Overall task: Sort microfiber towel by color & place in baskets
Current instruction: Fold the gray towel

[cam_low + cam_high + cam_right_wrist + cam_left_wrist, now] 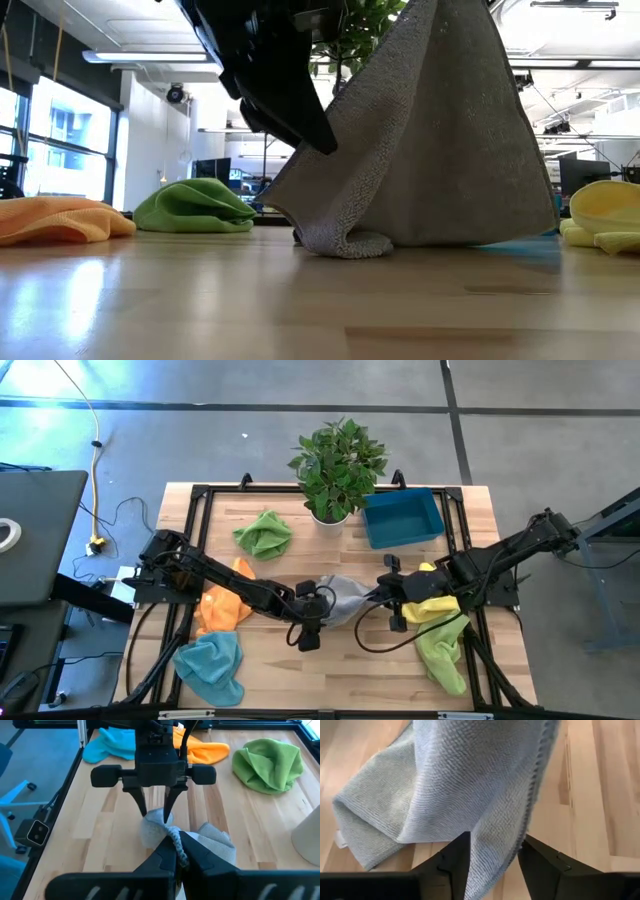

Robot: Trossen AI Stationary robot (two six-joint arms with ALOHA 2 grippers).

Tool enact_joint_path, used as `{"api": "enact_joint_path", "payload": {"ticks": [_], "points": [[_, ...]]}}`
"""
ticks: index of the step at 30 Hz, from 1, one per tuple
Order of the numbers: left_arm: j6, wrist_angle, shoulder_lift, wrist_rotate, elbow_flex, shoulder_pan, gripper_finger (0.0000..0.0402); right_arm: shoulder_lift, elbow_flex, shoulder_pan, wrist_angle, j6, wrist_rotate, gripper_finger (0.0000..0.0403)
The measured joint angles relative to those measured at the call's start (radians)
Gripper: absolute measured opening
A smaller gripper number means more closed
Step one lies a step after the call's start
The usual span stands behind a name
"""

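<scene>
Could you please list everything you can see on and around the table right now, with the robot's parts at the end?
grey towel: one, grey, table centre, lifted between both grippers
green towel: one, green, far left, beside the plant
orange towel: one, orange, left side, under the left arm
teal towel: one, teal, near left corner
yellow towel: one, yellow, right side
lime towel: one, lime green, near right
basket: one, dark teal-blue, far right, nothing visible inside
plant: one, green in white pot, far centre
left gripper: fingers either side of the grey towel
right gripper: fingers shut on the grey towel
</scene>
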Motion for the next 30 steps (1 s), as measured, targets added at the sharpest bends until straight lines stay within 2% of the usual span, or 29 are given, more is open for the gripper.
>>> {"api": "enact_joint_path", "payload": {"ticks": [6, 14, 20, 30], "points": [[0.001, -0.018, 0.011, -0.002, 0.001, 0.000, 0.0104, 0.000, 0.000, 0.000, 0.001, 0.008, 0.000, 0.0000], [-0.050, -0.057, 0.044, -0.030, -0.001, -0.003, 0.0080, 0.000, 0.000, 0.000, 0.004, 0.015, 0.000, 0.0000], [-0.110, -0.049, 0.043, -0.031, 0.001, -0.004, 0.0010, 0.000, 0.000, 0.000, -0.011, 0.022, 0.000, 0.0000], [-0.263, -0.104, 0.002, -0.016, 0.001, -0.052, 0.0002, 0.000, 0.000, 0.001, -0.023, 0.060, 0.000, 0.0000]]}}
